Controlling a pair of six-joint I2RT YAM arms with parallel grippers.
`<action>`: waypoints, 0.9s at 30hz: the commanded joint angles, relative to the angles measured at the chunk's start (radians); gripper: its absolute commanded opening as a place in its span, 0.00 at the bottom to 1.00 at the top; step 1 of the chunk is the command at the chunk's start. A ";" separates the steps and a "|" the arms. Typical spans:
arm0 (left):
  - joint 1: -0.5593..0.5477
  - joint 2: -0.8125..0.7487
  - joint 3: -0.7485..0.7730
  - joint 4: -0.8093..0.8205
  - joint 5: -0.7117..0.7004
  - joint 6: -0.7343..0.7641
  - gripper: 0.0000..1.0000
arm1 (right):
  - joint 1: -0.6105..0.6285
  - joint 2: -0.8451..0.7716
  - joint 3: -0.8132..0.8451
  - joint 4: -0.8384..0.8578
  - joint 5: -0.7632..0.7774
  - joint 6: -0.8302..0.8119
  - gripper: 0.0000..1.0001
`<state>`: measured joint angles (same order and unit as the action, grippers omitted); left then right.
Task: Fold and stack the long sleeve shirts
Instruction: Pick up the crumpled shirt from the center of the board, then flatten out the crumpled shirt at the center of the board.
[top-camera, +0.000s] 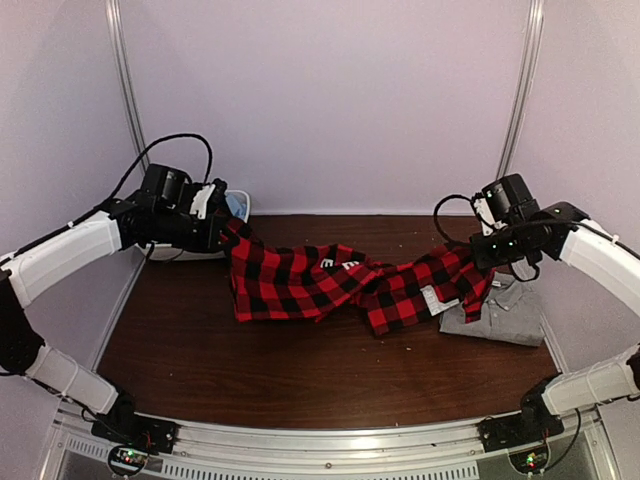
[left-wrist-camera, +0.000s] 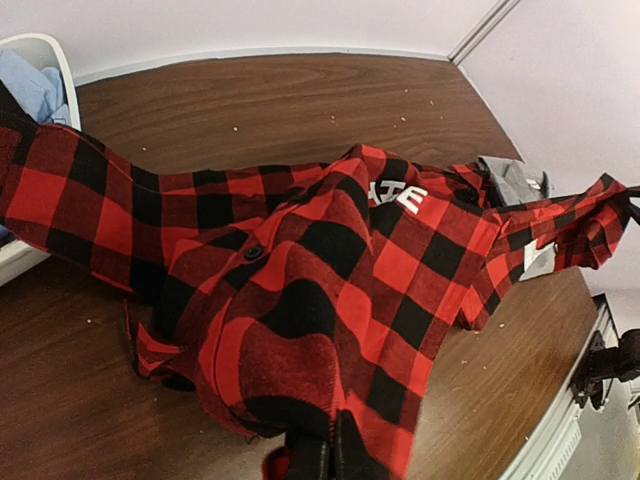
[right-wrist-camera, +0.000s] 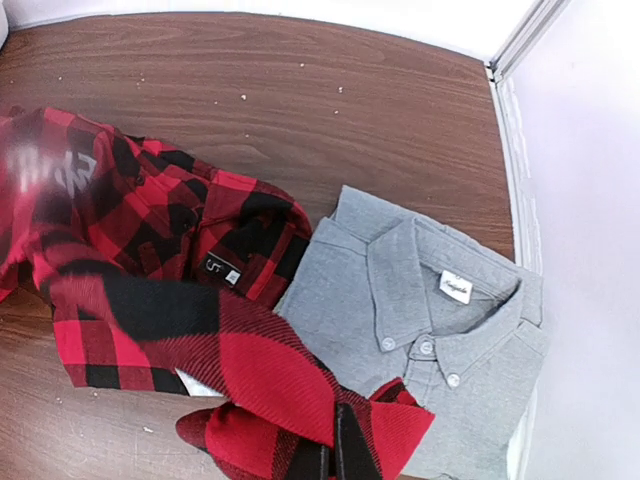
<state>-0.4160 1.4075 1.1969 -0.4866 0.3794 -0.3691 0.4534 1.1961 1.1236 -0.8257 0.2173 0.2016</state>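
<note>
Wooden table (top-camera: 300, 365), grey shirt (top-camera: 508, 318), flannel (top-camera: 280, 285), white tub (left-wrist-camera: 45, 45)

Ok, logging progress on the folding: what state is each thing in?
Flannel shirt: unfolded, strung between both grippers, middle on table.
Grey shirt: folded, lying flat.
Left gripper: shut on flannel shirt.
Right gripper: shut on flannel shirt.
White tub: holds blue cloth.

Left arm (top-camera: 70, 250) raised, spread wide, left fingers (left-wrist-camera: 308, 458) pinched shut; right arm (top-camera: 600, 255) mirrored, right fingers (right-wrist-camera: 350, 450) shut.
</note>
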 joint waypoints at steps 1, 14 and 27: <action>-0.001 -0.096 -0.040 0.027 0.046 -0.033 0.00 | -0.031 -0.004 0.110 -0.063 0.035 -0.046 0.01; 0.002 -0.069 -0.065 0.035 -0.156 -0.034 0.00 | 0.080 -0.219 0.048 -0.119 -0.414 0.053 0.00; 0.023 0.124 -0.024 0.117 -0.256 -0.061 0.00 | 0.574 -0.214 -0.274 0.172 -0.616 0.209 0.04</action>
<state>-0.4046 1.5208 1.1351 -0.4477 0.1600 -0.4179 0.8970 0.9096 0.8825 -0.8284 -0.3195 0.3714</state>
